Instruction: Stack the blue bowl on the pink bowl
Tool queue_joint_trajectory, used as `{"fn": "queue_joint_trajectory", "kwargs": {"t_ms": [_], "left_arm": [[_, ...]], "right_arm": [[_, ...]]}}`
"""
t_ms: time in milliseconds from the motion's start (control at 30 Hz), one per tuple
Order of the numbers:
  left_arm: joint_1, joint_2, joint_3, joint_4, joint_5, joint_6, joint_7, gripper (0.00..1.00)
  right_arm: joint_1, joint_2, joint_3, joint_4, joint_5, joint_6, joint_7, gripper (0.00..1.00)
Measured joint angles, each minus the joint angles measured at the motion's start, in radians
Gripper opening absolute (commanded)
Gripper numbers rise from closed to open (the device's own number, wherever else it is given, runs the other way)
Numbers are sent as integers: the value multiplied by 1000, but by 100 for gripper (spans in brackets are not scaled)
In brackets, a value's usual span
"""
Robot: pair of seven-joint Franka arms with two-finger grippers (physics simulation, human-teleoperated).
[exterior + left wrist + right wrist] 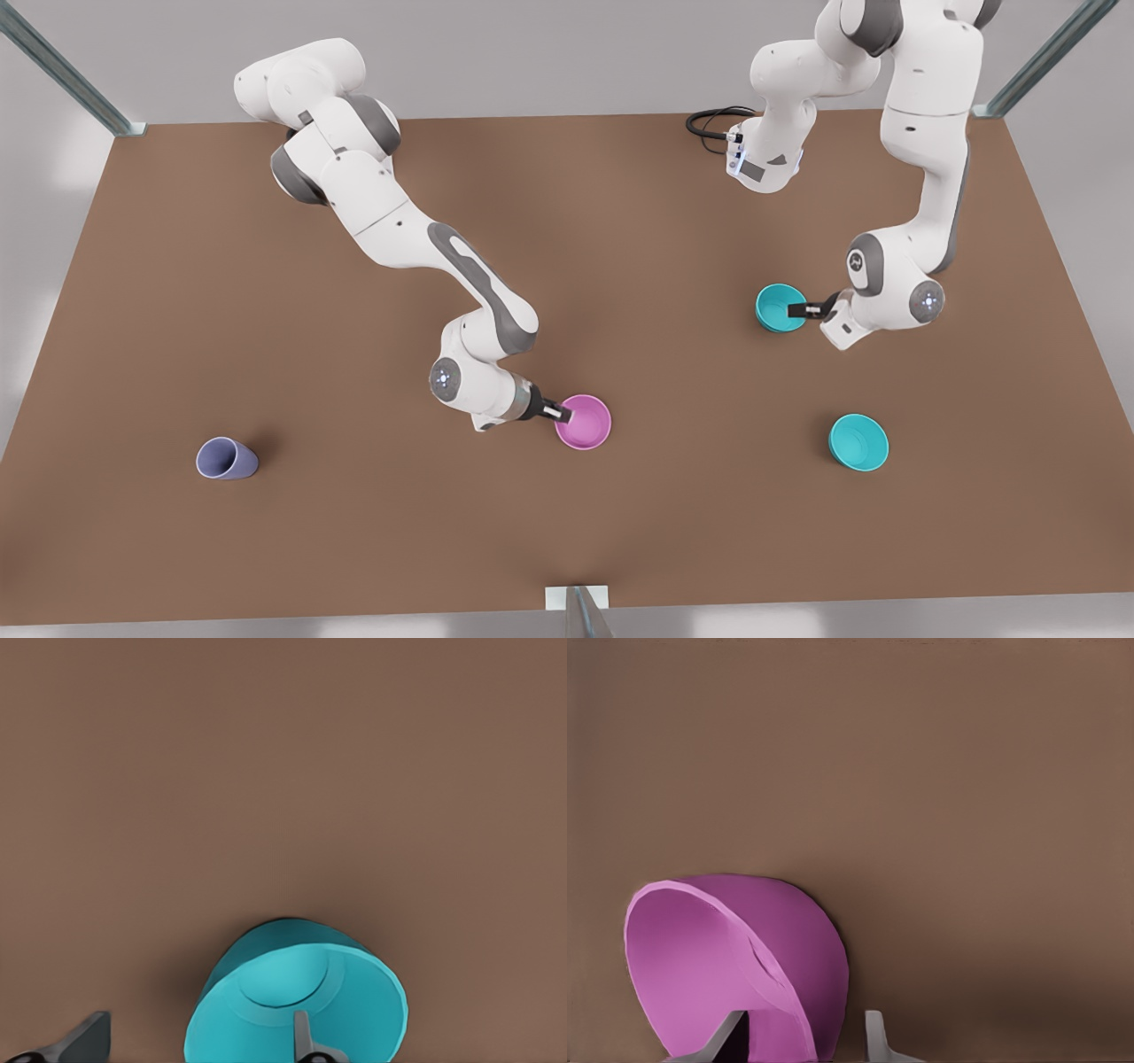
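Observation:
A teal blue bowl (780, 307) sits on the brown table at the front view's right. My left gripper (802, 310) is open at its rim. In the left wrist view one finger (303, 1036) is inside the blue bowl (292, 992), the other stands outside, and the left gripper (195, 1041) spans the wall with a wide gap. The pink bowl (583, 422) lies near the table's middle front. My right gripper (558, 411) is open astride its rim. In the right wrist view the right gripper (802, 1041) has the pink bowl's (726, 966) wall between its fingers.
A second teal bowl (858, 441) rests nearer the front at the front view's right. A lavender-grey cup (227, 458) stands upright at the front left. A black cable (709, 122) loops at the table's (266, 549) back edge.

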Motion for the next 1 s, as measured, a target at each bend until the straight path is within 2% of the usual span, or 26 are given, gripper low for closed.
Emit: {"fn": "queue_joint_trajectory", "kwargs": {"t_ms": [100, 133, 167, 200, 233, 300, 333, 433, 467, 567, 667, 767, 900, 1000], "left_arm": [[0, 8, 0, -34, -2, 58, 25, 98], [-1, 12, 0, -37, -3, 71, 33, 64], [-1, 12, 0, -38, -3, 81, 39, 41], [-2, 11, 0, -39, -3, 89, 45, 27], [-3, 13, -1, -39, -3, 95, 51, 23], [-6, 14, -1, -38, -3, 99, 62, 21], [-12, 14, -1, -38, -3, 98, 66, 21], [-23, 14, -1, -38, 0, 94, 72, 21], [-25, 14, -1, -38, 1, 93, 74, 21], [-34, 1, 0, 29, 2, 50, 74, 21], [-152, 28, -37, 289, 2, -84, 24, 21], [-337, 264, -68, 732, -4, -263, -84, 21], [-456, 441, -83, 962, -78, -401, -239, 21], [-475, 531, -141, 1092, -105, -455, -357, 21]], "right_arm": [[-93, -100, -4, 39, -2, -96, 43, 100], [-164, -145, -5, 48, -8, -168, 55, 100], [-250, -179, -6, 65, -24, -259, 60, 100], [-344, -199, -8, 105, -59, -366, 58, 100], [-437, -207, -10, 168, -131, -487, 48, 100], [-573, -245, -14, 329, -281, -752, 20, 100], [-618, -309, -15, 395, -354, -878, 0, 100], [-639, -486, -10, 450, -535, -1164, -74, 100], [-632, -551, -8, 438, -570, -1233, -97, 100], [-625, -799, -6, 164, -633, -1314, -159, 100], [-611, -849, -6, 62, -662, -1327, -213, 100], [-612, -854, -7, 47, -674, -1334, -259, 100], [-611, -852, -8, 45, -680, -1340, -310, 100], [-611, -849, -8, 46, -682, -1344, -342, 100]]}}
